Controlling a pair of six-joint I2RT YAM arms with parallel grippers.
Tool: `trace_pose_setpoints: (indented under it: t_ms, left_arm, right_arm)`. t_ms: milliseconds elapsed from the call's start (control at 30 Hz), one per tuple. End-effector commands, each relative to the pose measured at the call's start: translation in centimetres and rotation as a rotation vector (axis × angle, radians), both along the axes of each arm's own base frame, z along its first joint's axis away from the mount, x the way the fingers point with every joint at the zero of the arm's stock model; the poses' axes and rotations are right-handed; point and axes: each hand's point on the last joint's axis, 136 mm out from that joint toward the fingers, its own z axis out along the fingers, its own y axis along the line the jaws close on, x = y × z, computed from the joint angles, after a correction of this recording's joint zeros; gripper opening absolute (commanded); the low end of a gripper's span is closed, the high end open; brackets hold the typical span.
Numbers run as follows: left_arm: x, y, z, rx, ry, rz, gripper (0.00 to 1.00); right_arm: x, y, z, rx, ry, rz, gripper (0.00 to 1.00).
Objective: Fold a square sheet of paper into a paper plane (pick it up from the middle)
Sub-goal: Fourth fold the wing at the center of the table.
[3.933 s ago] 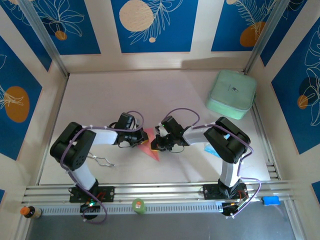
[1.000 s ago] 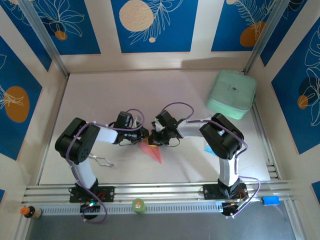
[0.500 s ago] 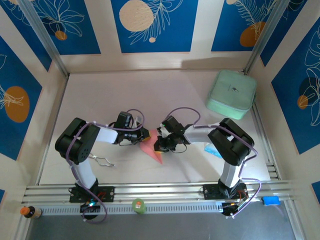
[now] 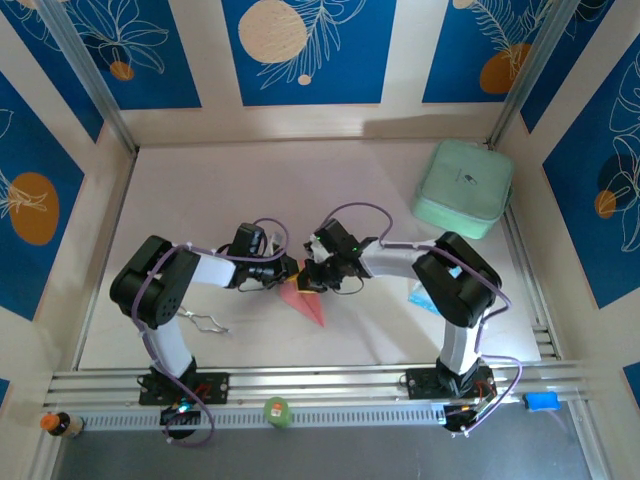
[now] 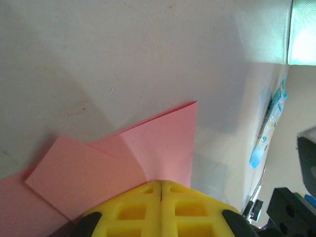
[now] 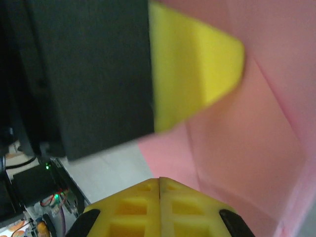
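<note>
Within blue floral walls [image 4: 340,60], the paper plane [image 4: 310,307] lies on a white table [image 4: 220,190].

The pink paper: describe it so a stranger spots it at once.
On the pale table, look at the near middle, where the left claw and right claw meet. The folded pink paper lies under them, tip toward the near edge. Unlike the mint-green case, it is flat, pink and pointed.

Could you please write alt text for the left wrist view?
The left gripper, shut, sits over partly folded pink paper on a pale table. A blue-and-white packet and a mint-green case lie at the right edge.
</note>
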Motion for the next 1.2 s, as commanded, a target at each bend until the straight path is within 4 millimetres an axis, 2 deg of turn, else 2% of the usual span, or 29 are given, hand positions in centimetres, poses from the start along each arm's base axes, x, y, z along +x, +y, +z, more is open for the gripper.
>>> trace_pose_setpoints:
  t_ms: [0, 100, 300, 700, 833, 1000, 1167]
  left_arm:
    - [-1.6, 2.4, -3.4, 0.132, 0.086, 0.035, 0.02]
    - [-1.6, 2.4, -3.4, 0.132, 0.087, 0.034, 0.02]
    - [-1.5, 2.4, -3.5, 0.137, 0.087, 0.035, 0.02]
    - [-1.7, 2.5, -3.6, 0.136, 0.095, 0.037, 0.01]
    - [-1.6, 2.5, -3.5, 0.132, 0.092, 0.041, 0.01]
    - [-1.6, 2.6, -3.3, 0.13, 0.09, 0.046, 0.02]
    - [-1.6, 2.6, -3.1, 0.126, 0.09, 0.053, 0.02]
  right_arm:
    - [-0.9, 0.2, -1.4, -0.021, 0.066, 0.011, 0.0]
    - [-2.3, -0.4, -2.4, -0.029, 0.105, 0.032, 0.0]
    - [-5.9, -2.8, -3.0, -0.049, 0.126, 0.035, 0.0]
    - [-11.3, -6.7, -4.1, -0.044, 0.113, 0.044, 0.0]
    - [-11.9, -7.6, -3.7, -0.035, 0.103, 0.031, 0.0]
    - [-11.0, -7.7, -1.8, -0.021, 0.065, -0.013, 0.0]
    - [-9.4, -8.2, -1.0, -0.054, 0.112, -0.143, 0.1]
